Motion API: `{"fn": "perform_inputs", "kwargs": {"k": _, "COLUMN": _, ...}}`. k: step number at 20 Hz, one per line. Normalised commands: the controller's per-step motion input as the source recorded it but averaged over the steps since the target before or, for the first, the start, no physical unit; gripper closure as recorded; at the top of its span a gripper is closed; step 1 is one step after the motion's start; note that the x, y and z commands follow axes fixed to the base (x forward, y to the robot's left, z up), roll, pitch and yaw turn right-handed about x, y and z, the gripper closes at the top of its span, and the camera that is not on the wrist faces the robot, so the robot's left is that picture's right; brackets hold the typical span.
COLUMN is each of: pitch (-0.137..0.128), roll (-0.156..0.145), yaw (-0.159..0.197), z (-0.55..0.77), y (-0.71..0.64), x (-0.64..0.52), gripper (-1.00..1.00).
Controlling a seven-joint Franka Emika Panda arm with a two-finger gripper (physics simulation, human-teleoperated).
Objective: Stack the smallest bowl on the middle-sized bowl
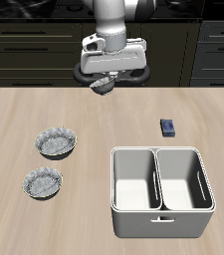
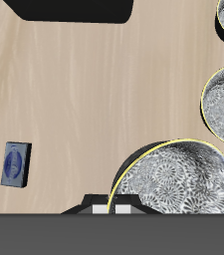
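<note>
The tool is up high at the top centre of the frame, clamped on the smallest bowl, so this is the carry step. Next it has to swing over the middle-sized bowl at the lower left of the worktop, passing the darker bowl just behind it. Plenty of bare room there; the caddy sits well apart.

Three bowls, one bin, one blue box.
Three grey patterned bowls are showing: the smallest bowl, the middle-sized bowl and a darker, deeper bowl. One white two-compartment bin is sitting near the front edge of the table, and one small blue box is lying farther back.
</note>
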Motion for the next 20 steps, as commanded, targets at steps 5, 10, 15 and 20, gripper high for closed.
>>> {"fn": "perform_inputs", "kwargs": {"k": 5, "pitch": 0.002, "roll": -0.002, "yaw": -0.001, "z": 0.06, "y": -0.07, "x": 0.02, "gripper": 1.0}}
{"fn": "perform_inputs", "kwargs": {"k": 10, "pitch": 0.009, "roll": 0.001, "yaw": -0.032, "z": 0.16, "y": -0.29, "x": 0.11, "gripper": 1.0}}
{"fn": "perform_inputs", "kwargs": {"k": 15, "pitch": 0.039, "roll": -0.022, "yaw": -0.013, "z": 0.09, "y": -0.34, "x": 0.14, "gripper": 1.0}}
{"fn": "perform_inputs", "kwargs": {"k": 20, "pitch": 0.043, "roll": 0.018, "yaw": -0.015, "z": 0.09, "y": -0.36, "x": 0.17, "gripper": 1.0}}
